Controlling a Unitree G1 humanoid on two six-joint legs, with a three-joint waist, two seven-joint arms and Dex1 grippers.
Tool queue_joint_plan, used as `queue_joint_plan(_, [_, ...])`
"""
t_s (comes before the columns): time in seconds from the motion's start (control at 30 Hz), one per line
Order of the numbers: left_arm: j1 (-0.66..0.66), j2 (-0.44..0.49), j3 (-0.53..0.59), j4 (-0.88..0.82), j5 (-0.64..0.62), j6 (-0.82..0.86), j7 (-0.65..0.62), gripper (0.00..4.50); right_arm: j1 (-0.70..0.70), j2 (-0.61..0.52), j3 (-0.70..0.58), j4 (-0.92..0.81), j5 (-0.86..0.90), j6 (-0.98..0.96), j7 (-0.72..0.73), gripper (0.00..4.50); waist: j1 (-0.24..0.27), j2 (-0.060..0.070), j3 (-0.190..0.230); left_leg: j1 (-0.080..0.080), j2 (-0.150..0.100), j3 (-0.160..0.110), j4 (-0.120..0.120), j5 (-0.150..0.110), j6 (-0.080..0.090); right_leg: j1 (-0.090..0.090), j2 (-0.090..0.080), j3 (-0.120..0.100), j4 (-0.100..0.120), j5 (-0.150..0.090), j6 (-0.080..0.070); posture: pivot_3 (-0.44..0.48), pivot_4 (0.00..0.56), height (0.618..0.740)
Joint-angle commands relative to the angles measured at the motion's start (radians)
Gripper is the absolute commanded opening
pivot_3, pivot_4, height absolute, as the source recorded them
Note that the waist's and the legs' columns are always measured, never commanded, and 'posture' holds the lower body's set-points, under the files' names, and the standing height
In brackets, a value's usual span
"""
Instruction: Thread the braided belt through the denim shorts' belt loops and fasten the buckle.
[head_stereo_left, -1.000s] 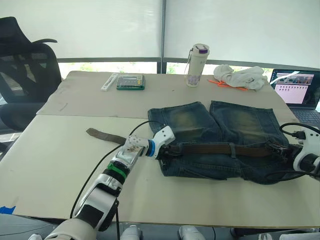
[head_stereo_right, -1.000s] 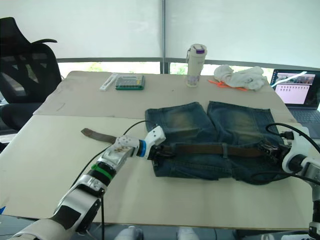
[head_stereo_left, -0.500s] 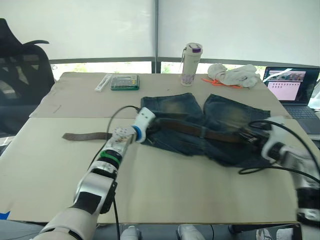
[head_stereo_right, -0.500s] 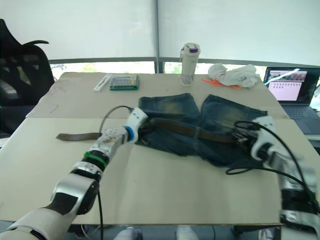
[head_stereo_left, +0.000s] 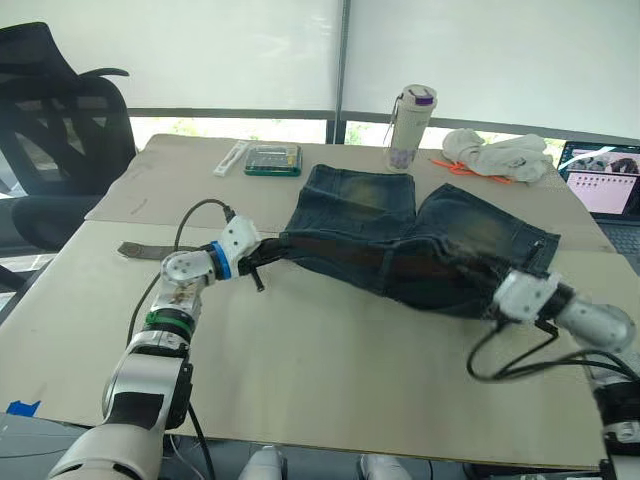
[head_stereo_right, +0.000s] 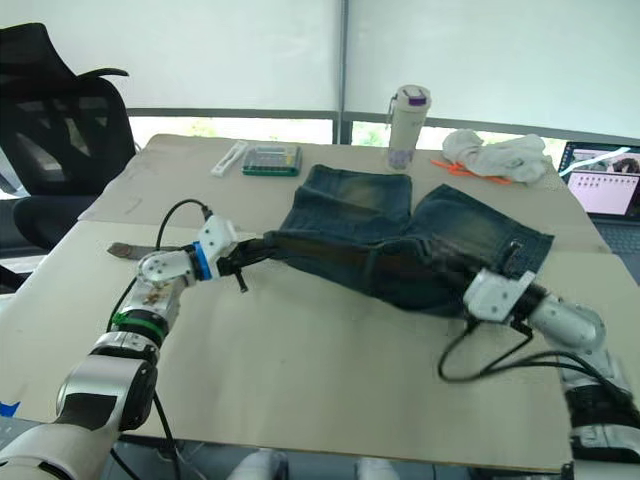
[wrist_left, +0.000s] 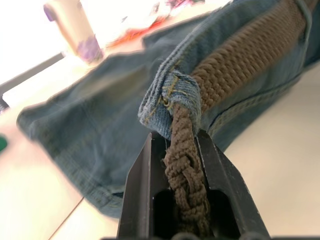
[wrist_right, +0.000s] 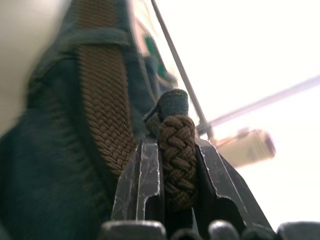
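Shorts have swung round and slid toward the desk's left edge since a second ago: my left pincer (wrist_left: 182, 150) and right pincer (wrist_right: 176, 150) each clamp the braided belt (wrist_left: 240, 70), keeping it taut through the denim shorts (head_stereo_left: 400, 240).

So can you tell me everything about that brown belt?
The braided belt is a dark-brown woven strap that looks like plaited cord. It runs along the waistband of the denim shorts, passing under a belt loop. The left tool is shut on it just outside that loop, and the right tool is shut on it at the other side of the shorts. Its free tail lies flat on the table, beyond the left tool.
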Motion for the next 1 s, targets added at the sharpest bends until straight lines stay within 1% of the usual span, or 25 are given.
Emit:
queue_joint_plan(0.03, [0.024, 0.06, 0.018, -0.053, -0.061, 0.041, -0.207, 0.0, 0.059, -0.04, 0.042, 0.094, -0.077, -0.271, -0.034, 0.35, -0.014, 0.0, 0.0, 0.002, 0.0, 0.0, 0.0, 0.0, 0.0, 0.002, 0.0, 0.0, 0.0, 0.0, 0.0, 0.0, 0.15, 0.737])
queue_joint_plan(0.07, [0.028, 0.061, 0.024, -0.056, -0.064, 0.039, -0.206, 0.0, 0.06, -0.048, 0.05, 0.106, -0.093, -0.279, -0.051, 0.35, -0.021, 0.0, 0.0, 0.003, 0.0, 0.0, 0.0, 0.0, 0.0, 0.002, 0.0, 0.001, 0.0, 0.0, 0.0, 0.0, 0.15, 0.737])
queue_joint_plan(0.13, [0.047, 0.084, 0.007, -0.065, -0.053, 0.025, -0.285, 1.02, 0.066, -0.071, 0.079, 0.131, -0.099, -0.28, -0.08, 0.35, -0.034, 0.0, 0.0, 0.004, 0.0, 0.001, 0.0, 0.0, 0.0, 0.002, 0.0, 0.003, 0.002, 0.0, 0.0, 0.0, 0.15, 0.737])
queue_joint_plan(0.17, [0.053, 0.093, 0.001, -0.068, -0.051, 0.028, -0.32, 1.3, 0.064, -0.077, 0.084, 0.142, -0.099, -0.28, -0.096, 0.35, -0.039, 0.0, 0.0, 0.004, 0.0, 0.001, 0.001, 0.0, 0.0, 0.002, 0.0, 0.003, 0.002, 0.0, 0.0, 0.0, 0.15, 0.737])
queue_joint_plan(0.2, [0.055, 0.098, 0.0, -0.069, -0.048, 0.032, -0.335, 1.65, 0.06, -0.088, 0.107, 0.163, -0.076, -0.276, -0.113, 0.85, -0.045, 0.0, 0.0, 0.004, 0.0, 0.001, 0.001, 0.0, 0.0, 0.002, 0.0, 0.003, 0.003, 0.0, 0.0, 0.0, 0.15, 0.737])
queue_joint_plan(0.23, [0.055, 0.108, 0.002, -0.063, -0.043, 0.041, -0.341, 1.93, 0.08, -0.137, 0.181, 0.169, 0.002, -0.256, -0.124, 1.37, -0.048, -0.001, 0.0, 0.005, 0.0, 0.001, 0.001, 0.0, 0.0, 0.003, 0.0, 0.003, 0.003, 0.0, -0.001, 0.0, 0.15, 0.737])
queue_joint_plan(0.27, [0.055, 0.115, 0.003, -0.058, -0.038, 0.047, -0.346, 2.32, 0.094, -0.174, 0.239, 0.174, 0.057, -0.242, -0.135, 1.74, -0.049, -0.001, 0.0, 0.005, 0.0, 0.001, 0.001, 0.0, 0.0, 0.003, 0.001, 0.003, 0.003, 0.0, -0.001, 0.0, 0.15, 0.737])
queue_joint_plan(0.3, [0.055, 0.125, -0.003, -0.054, -0.034, 0.063, -0.352, 2.61, 0.113, -0.218, 0.296, 0.178, 0.105, -0.237, -0.141, 2.06, -0.049, -0.001, 0.0, 0.006, 0.001, 0.001, 0.0, 0.0, 0.0, 0.003, 0.001, 0.003, 0.004, -0.001, -0.001, 0.0, 0.15, 0.737])
queue_joint_plan(0.33, [0.06, 0.142, -0.024, -0.055, -0.037, 0.083, -0.356, 3.0, 0.138, -0.272, 0.361, 0.179, 0.152, -0.234, -0.138, 2.43, -0.049, -0.001, 0.0, 0.007, 0.001, 0.001, 0.0, 0.0, 0.0, 0.004, 0.001, 0.003, 0.004, -0.001, -0.002, 0.0, 0.15, 0.737])
queue_joint_plan(0.37, [0.064, 0.154, -0.04, -0.059, -0.041, 0.097, -0.358, 3.24, 0.151, -0.308, 0.408, 0.18, 0.184, -0.233, -0.135, 2.68, -0.049, -0.001, 0.0, 0.008, 0.001, 0.001, 0.0, 0.0, 0.001, 0.005, 0.001, 0.003, 0.004, -0.002, -0.002, 0.0, 0.15, 0.737])
queue_joint_plan(0.4, [0.074, 0.18, -0.079, -0.075, -0.058, 0.128, -0.359, 3.66, 0.167, -0.344, 0.451, 0.172, 0.228, -0.22, -0.123, 3.13, -0.049, -0.001, 0.0, 0.009, 0.001, 0.0, 0.0, 0.0, 0.001, 0.007, 0.001, 0.003, 0.003, -0.002, -0.002, 0.0, 0.15, 0.737])
queue_joint_plan(0.47, [0.087, 0.227, -0.137, -0.1, -0.098, 0.206, -0.359, 4.19, 0.207, -0.403, 0.52, 0.13, 0.361, -0.134, -0.057, 3.65, -0.051, -0.001, 0.001, 0.014, 0.001, 0.0, 0.0, -0.001, 0.002, 0.012, 0.001, 0.003, 0.002, -0.003, -0.002, 0.0, 0.15, 0.737])
queue_joint_plan(0.5, [0.092, 0.258, -0.172, -0.114, -0.122, 0.243, -0.359, 4.48, 0.231, -0.433, 0.537, 0.09, 0.437, -0.026, 0.025, 3.7, -0.053, -0.001, 0.001, 0.016, 0.001, 0.0, 0.0, -0.001, 0.002, 0.015, 0.001, 0.004, 0.002, -0.003, -0.003, 0.0, 0.15, 0.737])
queue_joint_plan(0.53, [0.095, 0.279, -0.196, -0.124, -0.14, 0.265, -0.359, 4.48, 0.246, -0.452, 0.546, 0.059, 0.494, 0.052, 0.088, 3.7, -0.057, -0.001, 0.001, 0.017, 0.001, 0.0, 0.0, -0.001, 0.002, 0.016, 0.001, 0.004, 0.002, -0.003, -0.003, 0.0, 0.15, 0.737])
queue_joint_plan(0.57, [0.097, 0.307, -0.227, -0.15, -0.18, 0.322, -0.359, 4.48, 0.284, -0.49, 0.548, -0.007, 0.581, 0.239, 0.2, 3.7, -0.059, -0.001, 0.001, 0.017, 0.002, 0.0, 0.0, -0.001, 0.002, 0.016, 0.001, 0.004, 0.003, -0.003, -0.003, 0.0, 0.15, 0.737])
queue_joint_plan(0.6, [0.1, 0.336, -0.256, -0.183, -0.222, 0.377, -0.359, 4.48, 0.323, -0.531, 0.538, -0.098, 0.696, 0.413, 0.278, 3.7, -0.059, -0.001, 0.001, 0.017, 0.002, 0.0, 0.0, -0.001, 0.002, 0.016, 0.001, 0.004, 0.004, -0.003, -0.003, 0.0, 0.15, 0.737])
queue_joint_plan(0.67, [0.112, 0.393, -0.314, -0.263, -0.315, 0.479, -0.359, 4.48, 0.376, -0.594, 0.485, -0.285, 0.894, 0.712, 0.349, 3.7, -0.062, 0.0, 0.001, 0.017, 0.002, 0.0, 0.0, -0.001, 0.002, 0.016, 0.001, 0.003, 0.005, -0.004, -0.003, 0.0, 0.15, 0.737])
queue_joint_plan(0.73, [0.119, 0.447, -0.359, -0.346, -0.402, 0.56, -0.359, 4.48, 0.404, -0.647, 0.423, -0.443, 1.009, 0.91, 0.377, 3.7, -0.065, 0.0, 0.001, 0.016, 0.003, -0.002, 0.0, -0.001, 0.002, 0.016, 0.002, 0.003, 0.005, -0.004, -0.004, 0.0, 0.15, 0.737])
queue_joint_plan(0.8, [0.117, 0.485, -0.376, -0.443, -0.495, 0.648, -0.359, 4.48, 0.418, -0.65, 0.358, -0.589, 1.094, 1.072, 0.353, 3.7, -0.062, 0.0, 0.001, 0.016, 0.004, -0.003, 0.0, -0.001, 0.002, 0.016, 0.002, 0.001, 0.005, -0.004, -0.004, 0.0, 0.15, 0.737])
queue_joint_plan(0.87, [0.112, 0.496, -0.376, -0.517, -0.544, 0.688, -0.359, 4.48, 0.41, -0.612, 0.321, -0.703, 1.097, 1.193, 0.283, 3.7, -0.049, 0.0, 0.001, 0.015, 0.004, -0.004, 0.0, -0.001, 0.002, 0.015, 0.002, -0.001, 0.006, -0.005, -0.004, 0.0, 0.15, 0.737])
queue_joint_plan(0.93, [0.113, 0.494, -0.369, -0.582, -0.559, 0.703, -0.359, 4.48, 0.393, -0.575, 0.313, -0.792, 1.083, 1.335, 0.21, 3.7, -0.038, 0.0, 0.001, 0.014, 0.004, -0.004, 0.0, -0.001, 0.002, 0.013, 0.003, -0.002, 0.005, -0.005, -0.004, 0.0, 0.15, 0.737])
queue_joint_plan(1.0, [0.113, 0.483, -0.348, -0.626, -0.558, 0.718, -0.359, 4.48, 0.377, -0.531, 0.304, -0.848, 1.039, 1.413, 0.184, 3.7, -0.025, 0.0, 0.001, 0.011, 0.004, -0.004, 0.0, -0.001, 0.002, 0.01, 0.003, -0.002, 0.005, -0.005, -0.004, 0.0, 0.15, 0.737])
